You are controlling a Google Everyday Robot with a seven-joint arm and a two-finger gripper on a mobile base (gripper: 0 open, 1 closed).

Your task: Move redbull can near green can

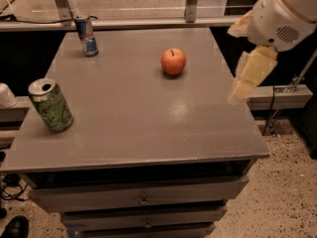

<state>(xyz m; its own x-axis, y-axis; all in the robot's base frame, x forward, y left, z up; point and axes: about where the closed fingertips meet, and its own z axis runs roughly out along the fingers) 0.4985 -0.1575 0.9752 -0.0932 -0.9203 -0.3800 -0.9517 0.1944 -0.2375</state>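
The redbull can [86,36] is slim, blue and silver, and stands upright at the far left corner of the grey table [148,123]. The green can [50,105] is wider, green with dark swirls, and stands near the table's left edge, closer to the front. The two cans are well apart. My gripper [250,76] hangs from the white arm [287,11] at the upper right, just off the table's right edge, far from both cans and holding nothing that shows.
A red-orange apple [173,61] sits on the table right of centre towards the back. Drawers [143,200] run below the table's front edge. A railing [148,21] runs behind the table. A white cup [6,95] sits off the left edge.
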